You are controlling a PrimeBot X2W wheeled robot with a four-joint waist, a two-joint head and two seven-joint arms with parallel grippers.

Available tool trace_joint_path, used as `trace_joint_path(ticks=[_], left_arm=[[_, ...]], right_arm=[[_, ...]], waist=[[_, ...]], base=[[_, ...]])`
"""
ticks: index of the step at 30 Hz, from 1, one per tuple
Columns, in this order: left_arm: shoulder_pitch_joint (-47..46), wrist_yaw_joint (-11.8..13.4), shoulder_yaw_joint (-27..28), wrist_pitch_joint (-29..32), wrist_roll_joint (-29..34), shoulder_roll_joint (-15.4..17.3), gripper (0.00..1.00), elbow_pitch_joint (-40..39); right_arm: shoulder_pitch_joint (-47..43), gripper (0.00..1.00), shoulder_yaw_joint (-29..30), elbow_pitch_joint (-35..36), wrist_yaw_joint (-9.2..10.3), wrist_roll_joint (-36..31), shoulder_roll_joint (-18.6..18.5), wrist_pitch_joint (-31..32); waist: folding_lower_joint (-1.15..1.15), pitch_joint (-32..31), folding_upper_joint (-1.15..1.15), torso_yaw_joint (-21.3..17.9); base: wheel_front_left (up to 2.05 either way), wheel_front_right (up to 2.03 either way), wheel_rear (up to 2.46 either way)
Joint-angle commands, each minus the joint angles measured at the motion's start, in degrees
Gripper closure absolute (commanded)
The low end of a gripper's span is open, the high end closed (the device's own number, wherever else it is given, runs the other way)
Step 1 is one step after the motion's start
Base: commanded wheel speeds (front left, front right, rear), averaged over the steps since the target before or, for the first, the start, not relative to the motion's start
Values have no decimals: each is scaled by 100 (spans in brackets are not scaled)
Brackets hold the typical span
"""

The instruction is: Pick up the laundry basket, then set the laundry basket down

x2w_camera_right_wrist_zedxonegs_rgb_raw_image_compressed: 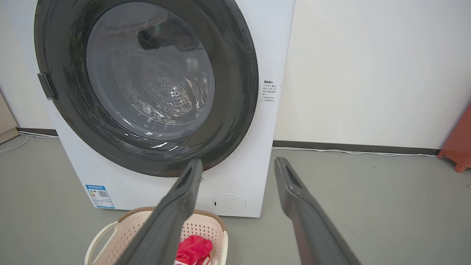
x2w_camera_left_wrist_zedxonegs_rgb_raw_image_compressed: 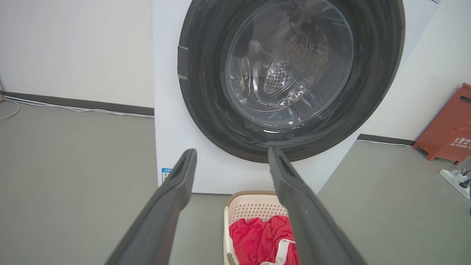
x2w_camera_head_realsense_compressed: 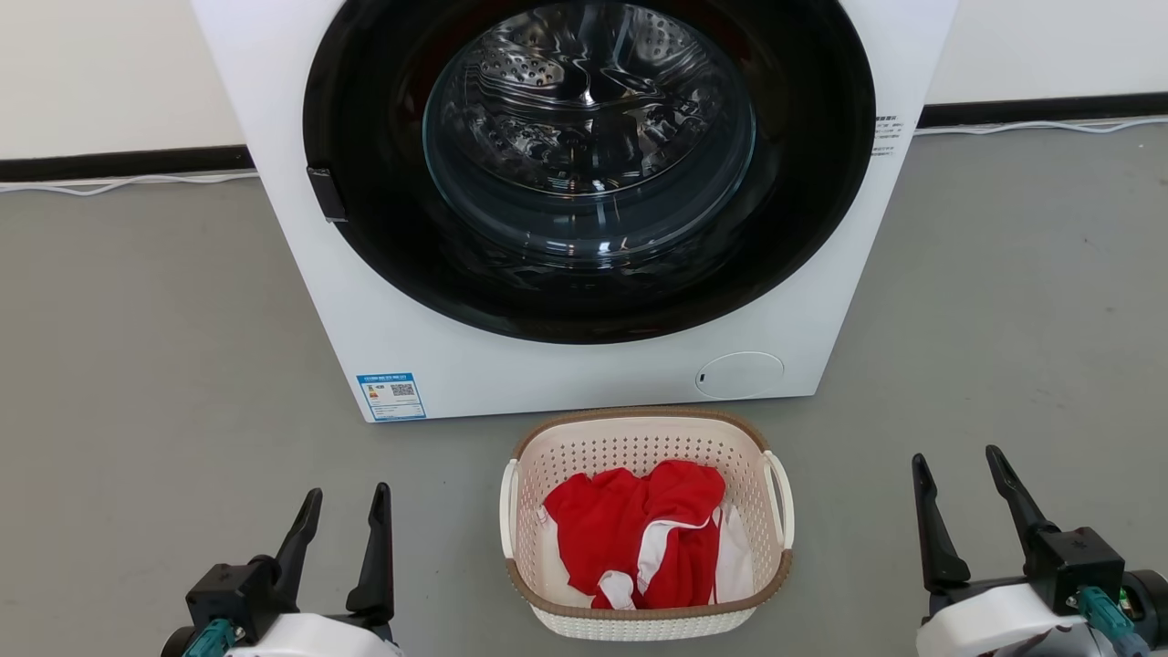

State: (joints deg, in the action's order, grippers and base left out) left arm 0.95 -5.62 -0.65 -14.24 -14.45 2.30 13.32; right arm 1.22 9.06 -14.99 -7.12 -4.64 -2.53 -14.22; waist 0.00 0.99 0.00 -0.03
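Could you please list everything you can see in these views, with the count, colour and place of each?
washing machine: one, white with a black-ringed glass door, against the wall
laundry basket: one, cream with a brown rim, on the floor in front of the machine
clothing: a crumpled bundle, red and white, inside the basket
label: one, blue, machine's lower left corner
cable: at least one, white, along the skirting
box: one, orange-red, by the wall to the machine's right
power strip: one, white, on the floor near the box
left gripper: one, dark, open, left of the basket
right gripper: one, dark, open, right of the basket
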Motion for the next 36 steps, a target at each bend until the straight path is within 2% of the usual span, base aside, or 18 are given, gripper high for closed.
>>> trace_joint_path(ticks=[1,24,36], left_arm=[[-83,-6,166,-75,43,57,0,-127],[-139,-72,198,-75,77,57,0,-17],[-692,-31,6,-75,24,57,0,335]], right_arm=[[131,0,-128,129,-36,-65,-35,-78],[164,0,-166,88,-36,65,-35,-78],[654,0,-179,-99,-36,204,-35,-78]], waist=[[0,1,0,-1],[0,42,0,14],[0,706,0,103]], base=[[0,0,0],[0,0,0],[0,0,0]])
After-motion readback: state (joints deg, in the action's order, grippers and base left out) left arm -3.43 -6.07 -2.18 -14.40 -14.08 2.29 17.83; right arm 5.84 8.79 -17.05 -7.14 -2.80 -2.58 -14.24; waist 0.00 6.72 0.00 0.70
